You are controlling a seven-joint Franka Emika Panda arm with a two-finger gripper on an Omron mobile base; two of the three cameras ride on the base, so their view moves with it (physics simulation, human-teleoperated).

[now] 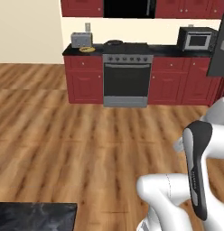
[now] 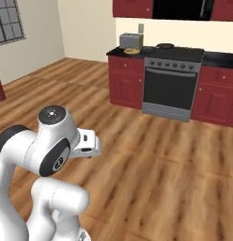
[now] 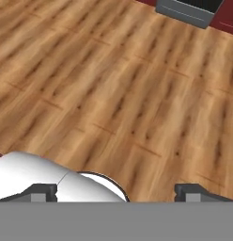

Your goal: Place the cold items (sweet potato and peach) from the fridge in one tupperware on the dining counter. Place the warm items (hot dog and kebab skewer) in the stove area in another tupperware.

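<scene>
gripper [image 3: 116, 192] hangs wide open over bare wood floor [image 3: 113, 89], its two dark tips far apart and holding nothing. at 12 o'clock across the floor stands the stove [image 1: 127, 79] between red cabinets [image 1: 83, 81], with a microwave [image 1: 197, 39] at 1 o'clock, a toaster [image 1: 80, 40] at 11 o'clock and a small yellowish item [image 1: 87, 49] just before it, too small to tell.

The microwave [image 1: 198, 39] is partly covered by a dark panel [image 1: 219, 49] cut by the right edge; a black counter [image 1: 36, 216] is cropped at the bottom; the plate [image 1: 87, 49] by the toaster [image 1: 80, 40] holds something too small to tell; the hood [image 2: 182, 9] is cut off at the top.
</scene>
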